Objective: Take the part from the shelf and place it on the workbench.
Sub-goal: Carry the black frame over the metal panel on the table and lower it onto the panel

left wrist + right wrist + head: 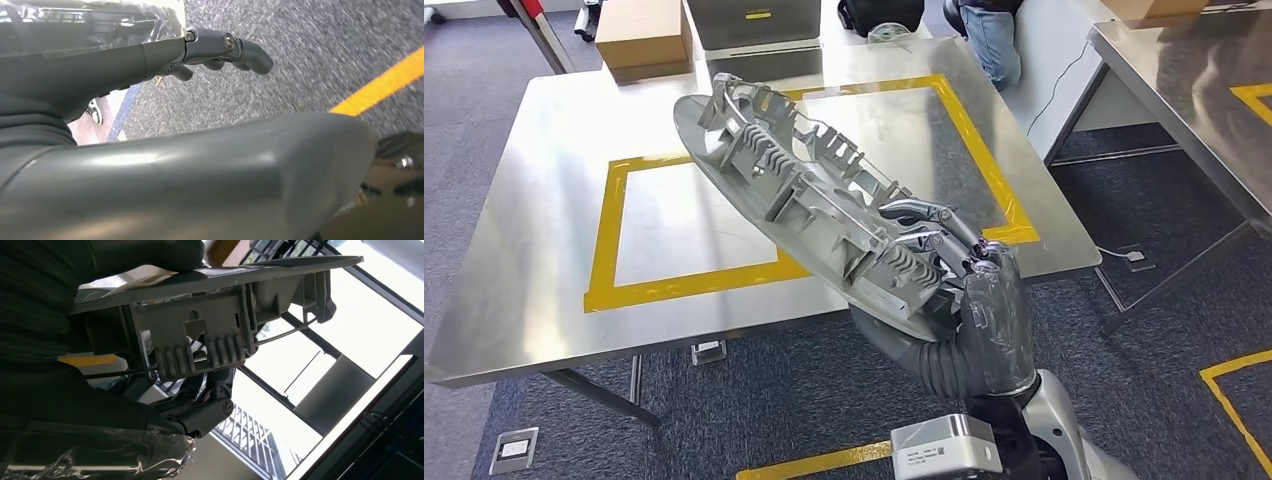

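The part (799,190) is a long grey ribbed casting with a flat oval plate. My right hand (979,290) grips its near end and holds it tilted in the air over the front right of the steel workbench (534,290), its far end raised above the yellow taped square (614,215). In the right wrist view the part (215,335) sits close against my right hand's fingers (200,415). My left hand (220,50) hangs over grey carpet with its fingers open and nothing in them.
A cardboard box (644,35) and a grey case (754,30) sit at the workbench's far edge. A person in jeans (989,40) stands behind it. A second steel table (1204,100) stands at the right. Yellow floor tape (1234,400) marks the carpet.
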Robot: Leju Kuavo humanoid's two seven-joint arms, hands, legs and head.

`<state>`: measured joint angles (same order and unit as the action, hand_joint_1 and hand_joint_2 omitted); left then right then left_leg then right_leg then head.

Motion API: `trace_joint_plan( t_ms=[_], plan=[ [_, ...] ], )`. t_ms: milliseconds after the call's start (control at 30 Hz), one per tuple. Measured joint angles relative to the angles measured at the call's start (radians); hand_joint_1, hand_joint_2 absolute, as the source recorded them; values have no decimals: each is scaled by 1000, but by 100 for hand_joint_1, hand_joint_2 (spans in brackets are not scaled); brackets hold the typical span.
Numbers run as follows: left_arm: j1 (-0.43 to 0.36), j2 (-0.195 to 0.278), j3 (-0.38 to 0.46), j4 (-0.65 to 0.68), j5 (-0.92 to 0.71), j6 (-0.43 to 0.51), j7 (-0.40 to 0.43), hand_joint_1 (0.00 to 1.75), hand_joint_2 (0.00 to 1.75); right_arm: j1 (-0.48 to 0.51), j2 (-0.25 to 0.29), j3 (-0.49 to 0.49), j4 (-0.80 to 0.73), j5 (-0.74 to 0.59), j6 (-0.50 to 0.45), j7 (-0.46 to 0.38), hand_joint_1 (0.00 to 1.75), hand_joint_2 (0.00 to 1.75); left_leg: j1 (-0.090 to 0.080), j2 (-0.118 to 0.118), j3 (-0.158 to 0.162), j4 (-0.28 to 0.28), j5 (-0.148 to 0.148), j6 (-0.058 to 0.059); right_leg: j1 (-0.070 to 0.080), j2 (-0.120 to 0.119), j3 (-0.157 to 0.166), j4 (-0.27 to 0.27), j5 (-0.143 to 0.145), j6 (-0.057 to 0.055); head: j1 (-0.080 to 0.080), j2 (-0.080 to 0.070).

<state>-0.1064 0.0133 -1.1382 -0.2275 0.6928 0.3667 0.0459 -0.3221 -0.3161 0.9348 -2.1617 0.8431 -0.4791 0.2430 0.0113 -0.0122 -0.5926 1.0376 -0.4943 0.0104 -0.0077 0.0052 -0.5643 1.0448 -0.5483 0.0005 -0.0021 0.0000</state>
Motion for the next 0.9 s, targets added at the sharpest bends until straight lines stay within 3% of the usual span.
trace_joint_plan(
  t_ms=[67, 133, 167, 200, 267, 300, 333, 400, 500, 567, 633, 667, 700, 733, 800, 833, 900],
  plan=[
    [-1, 0, 0, 0, 0, 2, 0, 0, 175, -1, 0, 0, 0, 0, 0, 0, 175, 175, 4, -1, 11, -8, -6, 8, -2, -1, -52, 94, -38, 9, 12, 0],
    [0, 0, 0, 0, 0, 2, 0, 0, 175, 0, 0, 0, 0, 0, 0, 0, 175, 175, 4, -1, 19, -8, -15, 12, -5, -1, -131, 218, -72, 15, 21, 0],
    [2, 0, 0, 0, 0, 2, 0, 0, 175, 0, 0, 0, 0, 0, 0, 0, 175, 175, 3, -1, 26, -8, -20, 13, -6, -1, -158, 249, -65, 15, 23, 0],
    [3, 0, 0, 0, 0, 1, 0, 0, 175, 0, 0, 0, 1, 0, 0, 0, 175, 175, 3, -1, 35, -8, -26, 12, -6, -1, -168, 245, -37, 14, 26, 0],
    [3, 0, 0, 0, 0, 1, 0, 0, 175, 0, -1, 0, 2, 0, 0, 0, 175, 175, 2, -3, 58, -8, -42, 7, -4, -1, -140, 142, 56, 6, 33, 0],
    [2, -1, 0, 0, 0, 1, 0, 0, 175, 1, -1, 1, 2, -1, 0, 0, 175, 175, 1, -3, 65, -9, -50, 4, -2, -2, -119, 89, 89, 1, 36, 0],
    [0, -1, 0, 0, 0, 1, 0, 0, 175, 0, -1, 1, 2, -1, 0, 0, 175, 175, 1, -4, 71, -10, -56, -2, 1, -2, -100, 45, 105, -4, 37, 0],
    [-1, -2, 0, 0, 0, 1, 0, 0, 175, 0, -1, 0, 1, -1, -1, 0, 175, 175, 0, -3, 72, -13, -61, -14, 7, -1, -83, 13, 91, -14, 37, 0],
    [-3, -2, 0, 0, 1, 2, 0, 0, 175, 1, -1, 0, 0, -1, -2, 0, 175, 175, 1, 1, 73, -9, -76, -30, 2, 0, -66, -14, 76, -26, 34, 0],
    [-4, -1, 0, 0, 1, 4, 0, 0, 175, 2, 0, 0, 1, -1, -2, 0, 175, 175, 1, 1, 36, 71, -114, -37, -4, -2, -47, -26, 70, -35, 24, 0],
    [-2, -1, 0, 0, 1, 5, 0, 0, 175, 2, 0, 0, 2, -1, -2, 0, 175, 175, 2, 1, -33, 199, -155, -41, -4, -3, -31, -27, 59, -40, 13, 0],
    [0, -1, 0, 0, 1, 5, 0, 0, 175, 3, 0, 0, 2, -1, -2, 0, 175, 175, 3, 1, -61, 240, -154, -43, -3, -3, -22, -27, 52, -41, 10, 0],
    [1, -1, 0, 0, 1, 6, 0, 0, 175, 3, 0, 0, 3, -1, -2, 0, 175, 175, 3, 1, -76, 249, -132, -44, -3, -1, -12, -26, 44, -40, 7, 0],
    [2, -1, 0, 0, 1, 7, 0, 0, 175, 3, 0, 1, 4, -1, -2, 0, 175, 175, 3, 1, -75, 220, -89, -43, -3, 0, 0, -26, 35, -39, 4, 0],
    [2, 0, 0, 0, 1, 7, -1, 0, 175, 3, 0, 1, 4, -1, -2, 0, 175, 175, 1, 1, -47, 115, 1, -37, -3, 2, 26, -27, 17, -33, -2, 0],
    [2, 0, 0, 0, 1, 8, -2, 0, 175, 2, 0, 1, 4, -2, -2, 0, 175, 175, -1, 1, -32, 75, 28, -32, -3, 3, 34, -27, 11, -29, -4, 0],
    [3, 1, 0, 0, 1, 8, -3, 0, 175, 2, 0, 0, 5, -3, -3, 0, 175, 175, -7, 1, -19, 53, 33, -22, -2, 4, 37, -27, 5, -19, -5, 0]
  ],
)
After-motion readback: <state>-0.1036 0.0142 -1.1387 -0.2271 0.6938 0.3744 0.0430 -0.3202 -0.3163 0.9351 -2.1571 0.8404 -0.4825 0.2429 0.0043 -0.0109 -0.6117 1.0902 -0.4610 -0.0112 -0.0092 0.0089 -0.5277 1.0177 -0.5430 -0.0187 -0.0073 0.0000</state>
